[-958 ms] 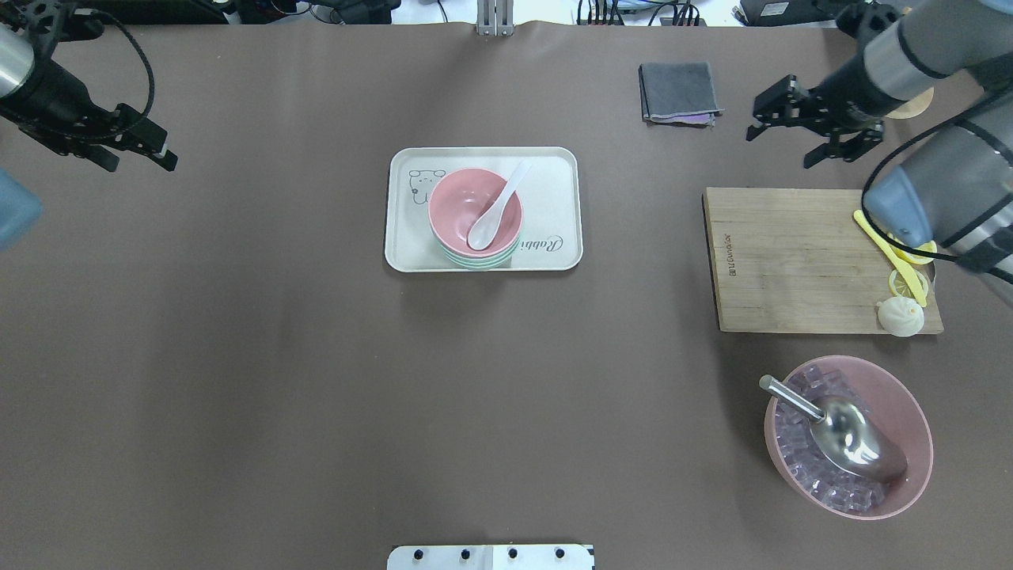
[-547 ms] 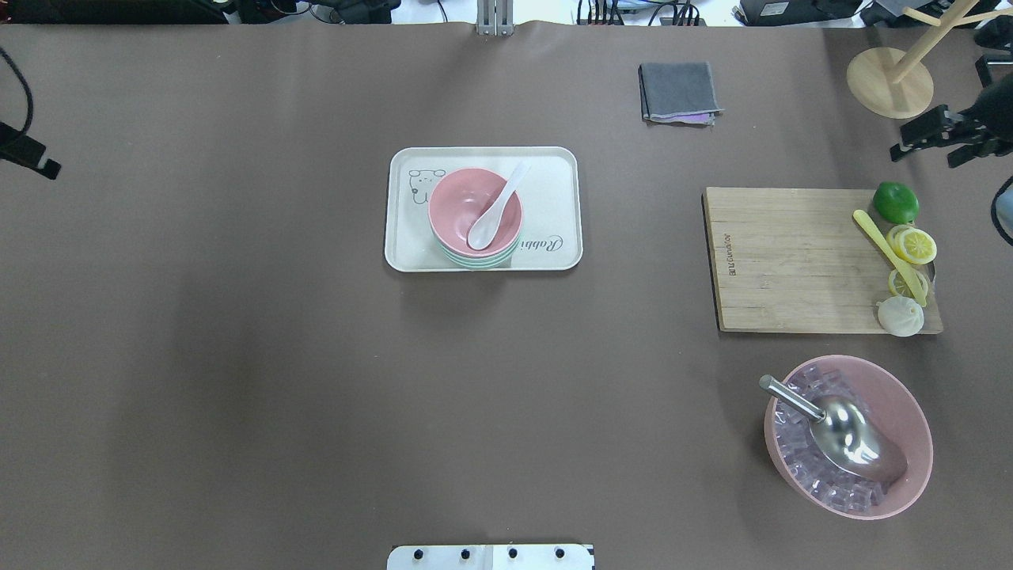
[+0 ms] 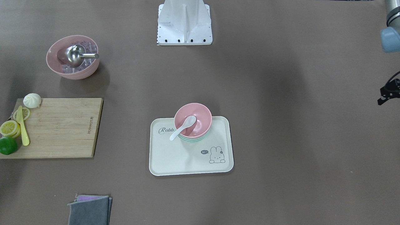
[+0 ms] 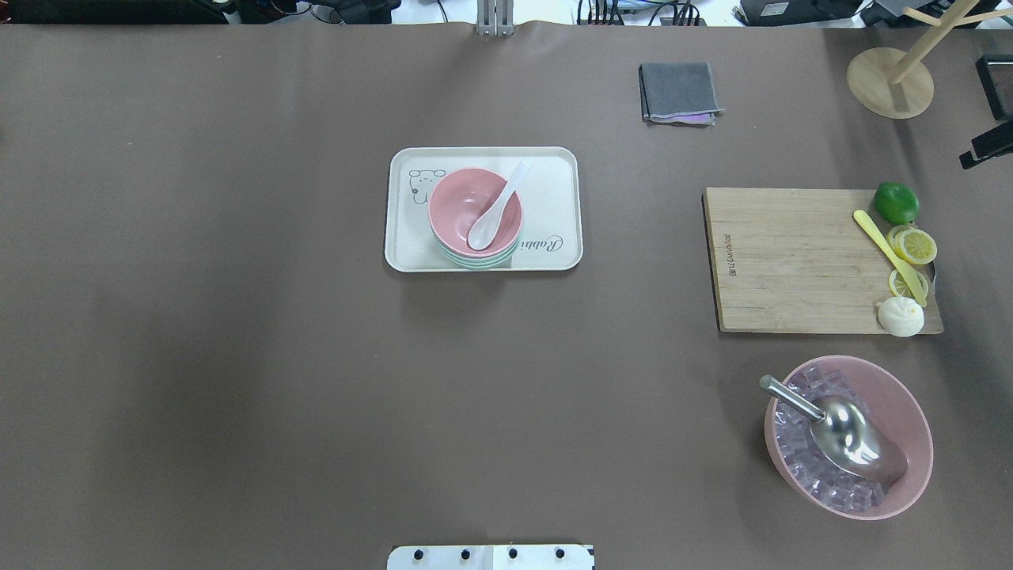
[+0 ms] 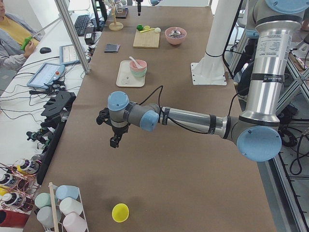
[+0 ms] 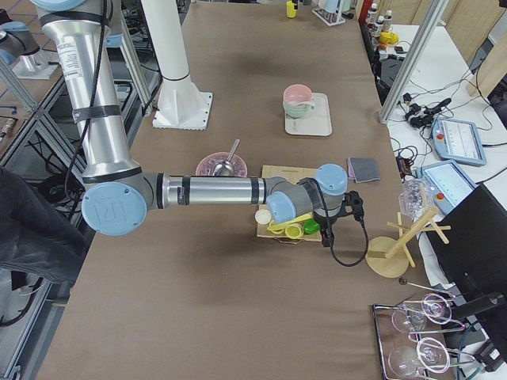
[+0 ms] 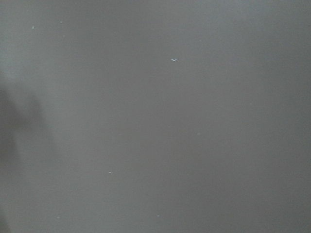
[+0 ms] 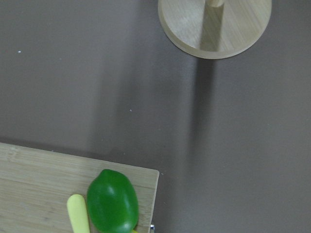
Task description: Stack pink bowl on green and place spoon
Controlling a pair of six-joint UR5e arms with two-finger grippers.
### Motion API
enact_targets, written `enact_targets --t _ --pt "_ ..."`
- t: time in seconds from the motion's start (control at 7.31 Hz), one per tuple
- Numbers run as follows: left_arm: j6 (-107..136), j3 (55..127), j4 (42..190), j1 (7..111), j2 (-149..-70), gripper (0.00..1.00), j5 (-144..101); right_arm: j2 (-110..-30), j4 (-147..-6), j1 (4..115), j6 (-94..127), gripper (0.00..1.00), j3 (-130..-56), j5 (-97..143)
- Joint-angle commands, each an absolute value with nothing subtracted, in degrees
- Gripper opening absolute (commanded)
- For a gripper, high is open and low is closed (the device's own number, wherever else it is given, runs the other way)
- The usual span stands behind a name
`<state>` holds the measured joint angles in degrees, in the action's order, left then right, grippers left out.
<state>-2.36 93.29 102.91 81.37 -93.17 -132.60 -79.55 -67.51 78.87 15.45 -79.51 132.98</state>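
Note:
The pink bowl [image 4: 463,204] sits nested on the green bowl [image 4: 475,261] on a cream rabbit tray [image 4: 554,182] at the table's middle. The white spoon [image 4: 495,212] lies in the pink bowl with its handle over the rim. The stack also shows in the front view [image 3: 200,117]. My left gripper [image 5: 115,140] hangs over bare table far to the left; only its edge shows in the front view [image 3: 387,95]. My right gripper [image 6: 326,236] is far right near the board; a black part shows overhead [image 4: 988,147]. Both grippers are open. Neither holds anything that I can see.
A wooden cutting board [image 4: 791,261] at the right carries a lime [image 4: 896,203], lemon slices, a yellow knife and a bun. A pink bowl of ice with a metal scoop [image 4: 847,435] stands in front of it. A grey cloth [image 4: 679,92] and a wooden stand [image 4: 889,82] are at the back.
Both arms have pulled outward to the table's ends. The left gripper has left the overhead view and the right shows only at its edge. Bowls and spoon have not moved.

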Motion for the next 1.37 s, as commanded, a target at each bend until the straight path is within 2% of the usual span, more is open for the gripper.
enact_targets --t 0.0,0.14,0.27,0.68,1.23 --pt "-4.4 93.3 103.0 81.8 -88.9 0.98 -132.1 -81.0 -67.0 79.6 15.1 1.00 -81.5 132.1" --pt "-4.5 96.6 105.1 82.3 -84.9 0.98 -132.1 -81.6 -66.8 79.5 14.9 1.00 -81.2 131.2" --pt "-3.6 96.6 110.3 82.0 -82.7 0.98 -132.1 -81.7 -66.8 79.6 15.4 1.00 -82.2 131.2" --pt "-3.4 92.1 110.0 82.1 -86.8 0.98 -132.0 -82.4 -65.8 79.6 15.1 1.00 -81.8 129.8" --pt "-3.5 90.9 106.1 82.1 -89.5 0.98 -132.4 -84.1 -63.2 79.6 14.9 1.00 -82.4 128.8"
